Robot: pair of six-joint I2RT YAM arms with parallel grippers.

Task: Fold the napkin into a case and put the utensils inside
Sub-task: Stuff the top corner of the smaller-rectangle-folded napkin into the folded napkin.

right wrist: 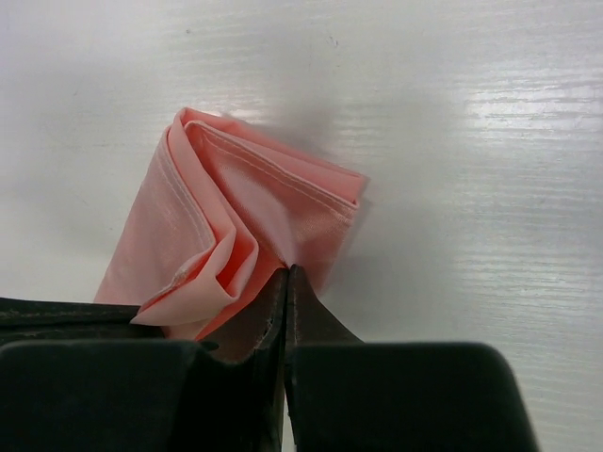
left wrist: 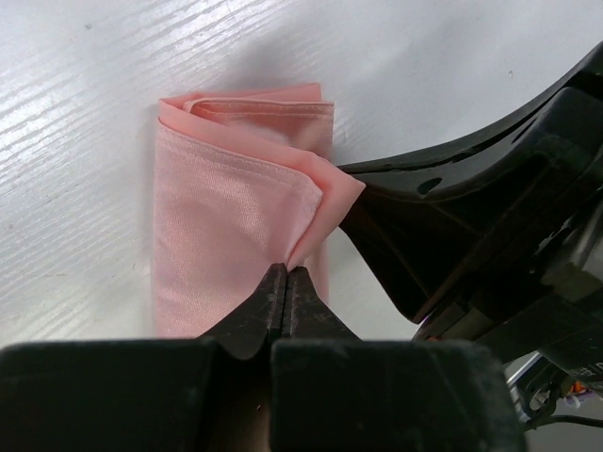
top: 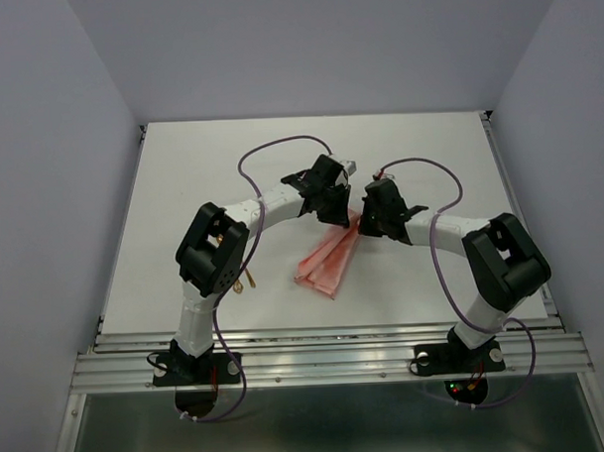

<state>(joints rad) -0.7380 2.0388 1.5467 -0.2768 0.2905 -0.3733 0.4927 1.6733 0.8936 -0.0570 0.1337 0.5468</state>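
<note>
The left gripper point(left wrist: 286, 282) and right gripper point(right wrist: 286, 281) are clamped on the napkin point(top: 328, 263) at mid-frame; its folds could be undone by uneven pulling.

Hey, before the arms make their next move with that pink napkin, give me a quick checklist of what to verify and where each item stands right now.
1. Left gripper shut on the napkin edge: ok.
2. Right gripper shut on the same end: ok.
3. Napkin folded into a narrow layered strip: ok.
4. Layers lying flat at the pinched end: not ok, they bunch up in the right wrist view.
5. Utensils apart from the napkin: ok, gold shows beside the left arm.
6. Both utensils present: cannot tell, the arm hides most.
</note>
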